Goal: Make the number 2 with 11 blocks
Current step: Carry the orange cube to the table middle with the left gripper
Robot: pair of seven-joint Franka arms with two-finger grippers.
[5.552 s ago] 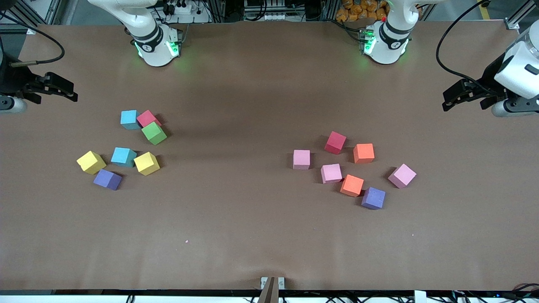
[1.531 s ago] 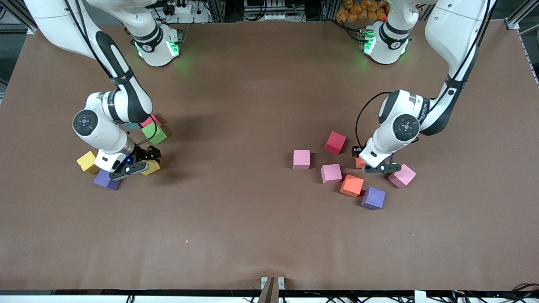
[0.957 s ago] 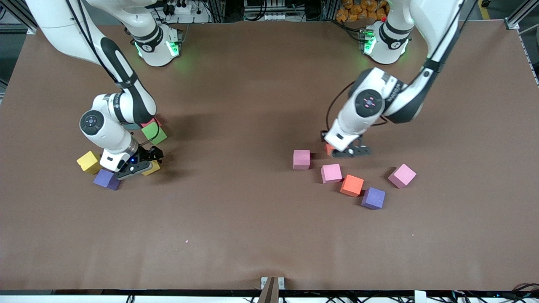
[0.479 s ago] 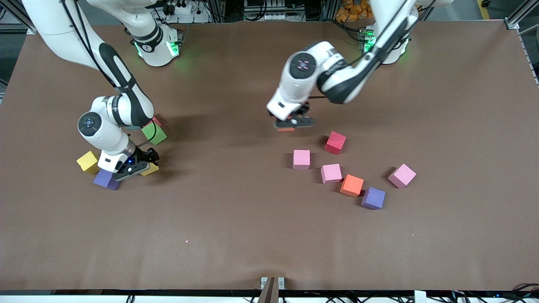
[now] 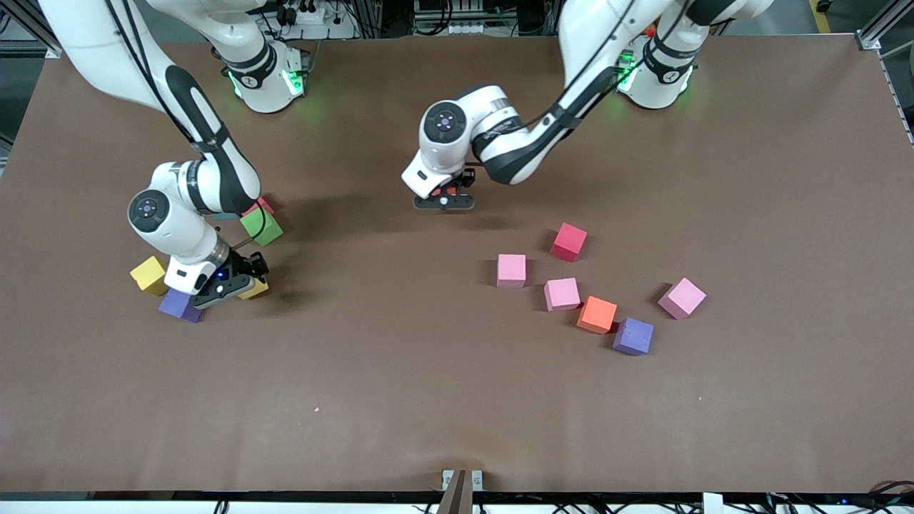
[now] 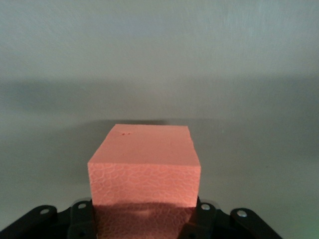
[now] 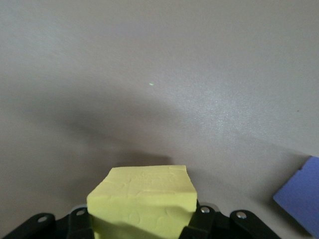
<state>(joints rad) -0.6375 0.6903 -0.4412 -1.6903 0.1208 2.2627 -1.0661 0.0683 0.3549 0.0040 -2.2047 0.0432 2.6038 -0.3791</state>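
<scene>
My left gripper (image 5: pixel 444 203) is shut on an orange block (image 6: pixel 144 169) and holds it low over bare table near the middle. My right gripper (image 5: pixel 221 287) is shut on a yellow block (image 7: pixel 142 204), low among the blocks at the right arm's end. There a second yellow block (image 5: pixel 150 275), a purple block (image 5: pixel 176 305), a green block (image 5: pixel 260 226) and a pink-red block (image 5: pixel 260 205) lie loose; the arm hides the light blue ones. Toward the left arm's end lie a red block (image 5: pixel 568 241), three pink blocks (image 5: pixel 511 270), an orange one (image 5: pixel 597 314) and a purple one (image 5: pixel 633 336). No digit is formed.
The brown table (image 5: pixel 400 371) is wide and bare nearer the front camera and between the two clusters. The purple block also shows at the edge of the right wrist view (image 7: pixel 299 199). The arm bases stand along the table edge farthest from the front camera.
My left gripper has carried the orange block away from its cluster toward the middle of the table. My right gripper has come down and shut on the yellow block.
</scene>
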